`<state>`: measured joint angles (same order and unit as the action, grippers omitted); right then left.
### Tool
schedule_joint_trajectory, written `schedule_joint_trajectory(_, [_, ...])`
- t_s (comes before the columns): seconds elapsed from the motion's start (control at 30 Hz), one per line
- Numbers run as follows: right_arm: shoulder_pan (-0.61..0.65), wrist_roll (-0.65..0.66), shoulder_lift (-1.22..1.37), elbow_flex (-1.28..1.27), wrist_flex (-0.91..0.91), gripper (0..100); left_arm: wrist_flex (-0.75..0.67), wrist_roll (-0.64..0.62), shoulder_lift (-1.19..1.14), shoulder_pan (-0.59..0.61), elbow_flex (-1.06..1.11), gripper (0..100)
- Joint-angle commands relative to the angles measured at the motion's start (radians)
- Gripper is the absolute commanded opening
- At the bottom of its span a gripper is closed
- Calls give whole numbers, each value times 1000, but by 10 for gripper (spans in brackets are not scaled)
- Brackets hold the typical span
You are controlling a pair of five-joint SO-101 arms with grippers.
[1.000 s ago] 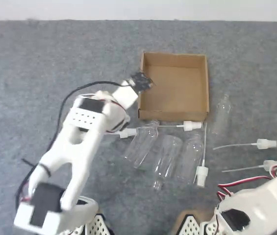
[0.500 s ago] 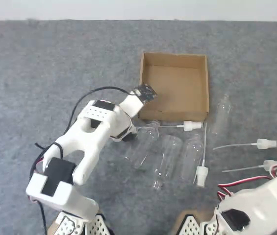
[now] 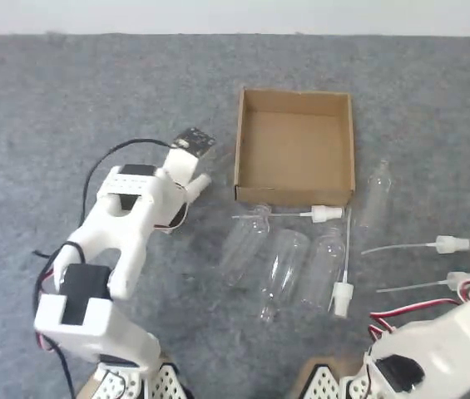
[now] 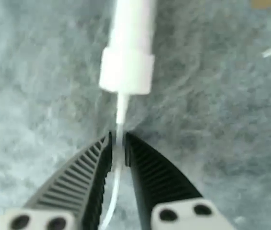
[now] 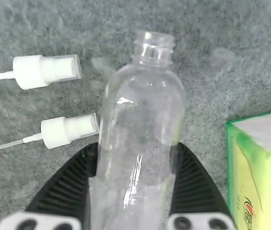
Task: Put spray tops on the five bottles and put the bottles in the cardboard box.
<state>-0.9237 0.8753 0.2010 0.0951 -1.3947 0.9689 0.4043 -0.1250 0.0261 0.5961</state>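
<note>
My left gripper (image 4: 118,139) is shut on the thin tube of a white spray top (image 4: 128,72), held over the grey carpet. In the high view this gripper (image 3: 191,188) sits left of the cardboard box (image 3: 243,179), with the spray top (image 3: 200,180) at its tip. My right gripper (image 5: 135,155) is shut on a clear open-necked bottle (image 5: 142,115). Two loose spray tops (image 5: 46,72) (image 5: 70,130) lie beside that bottle. Three clear bottles (image 3: 247,239) (image 3: 284,264) (image 3: 324,264) lie in front of the box, and another bottle (image 3: 376,193) lies to its right.
More spray tops with long tubes lie near the bottles (image 3: 326,214) (image 3: 343,295) and at the right edge (image 3: 451,243) (image 3: 461,278). A green and yellow carton (image 5: 262,163) stands close to the right gripper. The right arm's body (image 3: 434,349) fills the near right corner.
The left arm has swung left, away from the lying bottles, carrying the spray top to a spot left of the box. The right arm has kept still.
</note>
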Motion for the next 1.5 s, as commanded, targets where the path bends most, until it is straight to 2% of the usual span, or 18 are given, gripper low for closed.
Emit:
schedule_joint_trajectory(0.0, [-7,11,-27,0,2,53,26,-64,84,23,-27,38])
schedule_joint_trajectory(0.1, [-5,12,-28,-25,1,53,68,-109,107,15,-39,60])
schedule_joint_trajectory(0.27, [-2,12,-30,-29,5,53,230,-106,192,15,-140,184])
schedule_joint_trajectory(0.37, [5,12,-30,-28,7,53,296,-98,226,15,-255,188])
schedule_joint_trajectory(0.5, [8,12,-28,-29,7,53,250,-86,172,-18,-372,190])
schedule_joint_trajectory(0.73, [5,23,-28,-29,8,53,140,-52,-83,-137,-447,187])
schedule_joint_trajectory(0.87, [-10,94,-28,-29,4,53,97,-49,-189,-115,-492,187])
schedule_joint_trajectory(1.03, [-21,104,-28,-29,7,53,89,-20,-269,-98,-538,182])
schedule_joint_trajectory(1.3, [-21,104,-27,-29,7,53,94,-17,-334,-101,-539,71])
schedule_joint_trajectory(1.4, [-21,104,-27,-29,7,53,107,-25,-315,-97,-539,13])
schedule_joint_trajectory(1.47, [-22,104,-27,-29,7,53,144,-58,-265,-91,-544,9])
